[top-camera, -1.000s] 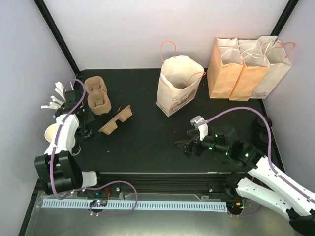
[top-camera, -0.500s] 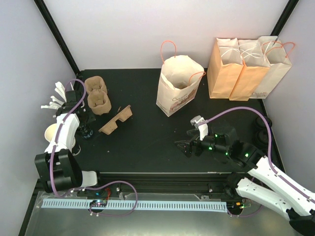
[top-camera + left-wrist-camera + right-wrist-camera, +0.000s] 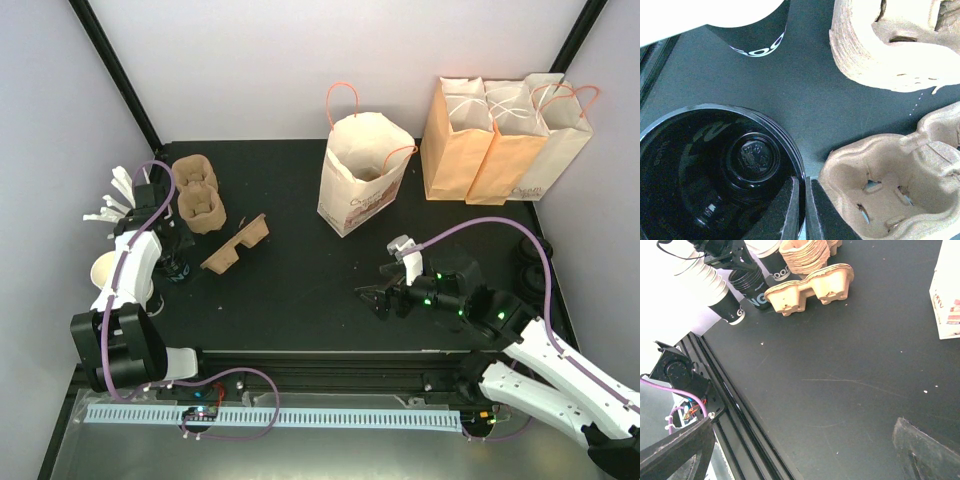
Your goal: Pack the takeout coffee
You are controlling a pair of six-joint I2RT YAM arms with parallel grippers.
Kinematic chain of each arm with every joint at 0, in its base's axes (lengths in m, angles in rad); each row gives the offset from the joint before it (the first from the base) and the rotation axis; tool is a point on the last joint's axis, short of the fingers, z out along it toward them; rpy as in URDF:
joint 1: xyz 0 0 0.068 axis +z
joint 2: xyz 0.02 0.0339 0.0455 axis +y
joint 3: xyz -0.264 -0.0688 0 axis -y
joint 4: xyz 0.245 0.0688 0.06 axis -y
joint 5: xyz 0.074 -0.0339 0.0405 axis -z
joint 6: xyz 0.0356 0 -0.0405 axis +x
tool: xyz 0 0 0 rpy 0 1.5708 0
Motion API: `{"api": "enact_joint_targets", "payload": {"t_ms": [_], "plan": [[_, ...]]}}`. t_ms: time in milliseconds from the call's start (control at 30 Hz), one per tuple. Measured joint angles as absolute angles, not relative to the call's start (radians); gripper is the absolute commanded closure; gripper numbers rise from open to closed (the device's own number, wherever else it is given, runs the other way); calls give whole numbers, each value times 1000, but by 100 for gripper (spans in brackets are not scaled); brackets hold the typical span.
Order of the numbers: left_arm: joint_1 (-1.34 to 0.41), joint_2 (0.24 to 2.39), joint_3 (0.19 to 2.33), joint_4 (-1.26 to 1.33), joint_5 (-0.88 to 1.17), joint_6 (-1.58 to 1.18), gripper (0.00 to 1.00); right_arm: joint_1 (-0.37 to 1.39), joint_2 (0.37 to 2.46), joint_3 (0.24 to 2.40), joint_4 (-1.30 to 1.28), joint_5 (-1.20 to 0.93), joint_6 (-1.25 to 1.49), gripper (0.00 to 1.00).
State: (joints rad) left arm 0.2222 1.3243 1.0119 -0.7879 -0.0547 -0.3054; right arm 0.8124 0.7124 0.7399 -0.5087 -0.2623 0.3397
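My left hand (image 3: 803, 212) is clenched on the rim of the takeout coffee (image 3: 715, 170), glossy black and without a lid, by the desk's (image 3: 300, 280) left edge. My right hand (image 3: 372, 300) is released.

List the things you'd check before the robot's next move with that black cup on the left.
1. Grip: left end effector pinched shut on the rim of the black cup: ok.
2. Lid on the cup: none.
3. Room to lift: the cup carrier sits very close beside the grip: cannot tell.
4. Destination: the open paper bag stands upright with its mouth open: ok.
5. Other arm: right end effector is open, holds nothing and is apart from the bag: ok.
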Motion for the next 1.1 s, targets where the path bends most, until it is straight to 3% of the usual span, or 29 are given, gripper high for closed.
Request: {"api": "enact_joint_targets", "payload": {"t_ms": [300,1100], "plan": [[208,1315,1012,-799,-68,-306,95,812,712,740,-509,-262,340,0],[64,1259,1107,-913,-356,-307,97,812,712,739,-509,-263,347,0]]}}
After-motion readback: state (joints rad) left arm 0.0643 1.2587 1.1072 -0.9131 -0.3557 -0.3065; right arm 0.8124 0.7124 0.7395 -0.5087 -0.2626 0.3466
